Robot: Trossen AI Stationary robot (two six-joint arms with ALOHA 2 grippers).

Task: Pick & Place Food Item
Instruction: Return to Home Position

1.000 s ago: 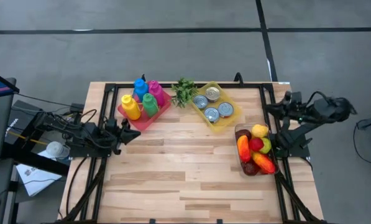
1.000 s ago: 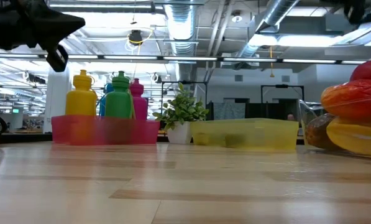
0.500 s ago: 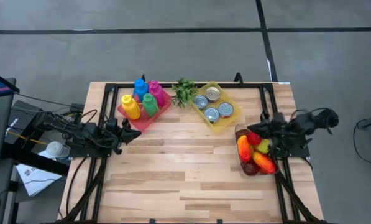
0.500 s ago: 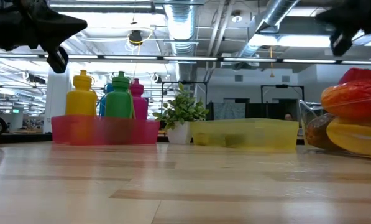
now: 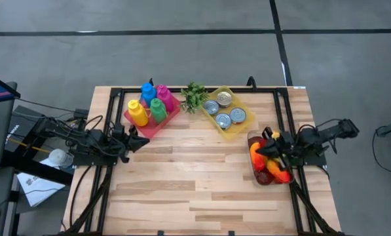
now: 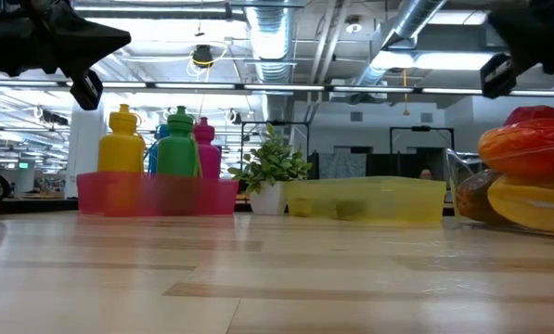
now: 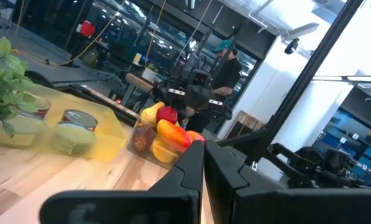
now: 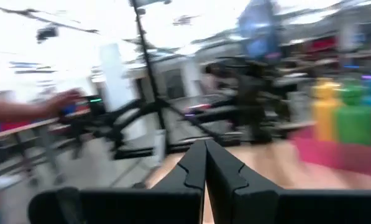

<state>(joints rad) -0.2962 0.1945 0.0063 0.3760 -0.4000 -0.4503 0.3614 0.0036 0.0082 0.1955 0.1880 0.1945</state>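
The right gripper [image 5: 272, 145], its two dark fingers pressed together on nothing, hovers directly above the clear plastic bin [image 5: 262, 181]. The heaped red, orange and yellow fruit [image 5: 256, 157] lies in the bin just beneath its tips. The left gripper [image 5: 143, 140], likewise closed and empty, waits over the wooden table [image 5: 182, 177], with the pink tray of coloured bottles [image 5: 150, 128] off to its side.

1. Left arm [image 5: 93, 145], at the table's [image 5: 182, 177] left edge: black, jointed links, with thin black cables [image 5: 64, 128] looped along it.
2. Right arm [image 5: 319, 136], at the table's right edge: the same black, with the same jointed links.
3. Left gripper [image 7: 203, 149]: two dark, matte, angular fingers [image 7: 188, 174] with notched inner edges and a flat black bar at their root.
4. Right gripper [image 8: 205, 148]: the same dark, notched build.
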